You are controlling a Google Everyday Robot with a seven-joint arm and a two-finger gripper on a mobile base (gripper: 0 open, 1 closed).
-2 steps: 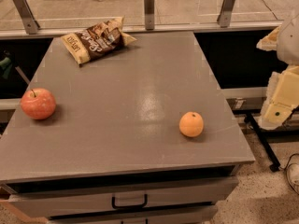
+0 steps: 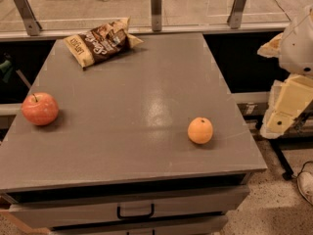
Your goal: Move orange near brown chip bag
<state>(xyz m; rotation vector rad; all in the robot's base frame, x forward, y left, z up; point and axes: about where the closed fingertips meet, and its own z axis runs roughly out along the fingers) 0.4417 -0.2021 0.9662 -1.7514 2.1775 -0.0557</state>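
Note:
The orange (image 2: 200,130) is a small round fruit resting on the grey table top (image 2: 137,106), near its front right corner. The brown chip bag (image 2: 100,44) lies crinkled at the far left of the table, dark brown with pale yellow ends. The two are far apart, on opposite corners. My gripper (image 2: 288,109) is the cream-coloured piece at the right edge of the view, off the table, to the right of the orange and a little above table height. It holds nothing that I can see.
A red-orange apple (image 2: 39,108) with a stem sits at the table's left edge. A railing with metal posts (image 2: 155,8) runs behind the table. A drawer with a black handle (image 2: 135,211) is in the table's front. A black stand leg (image 2: 279,155) is on the floor at the right.

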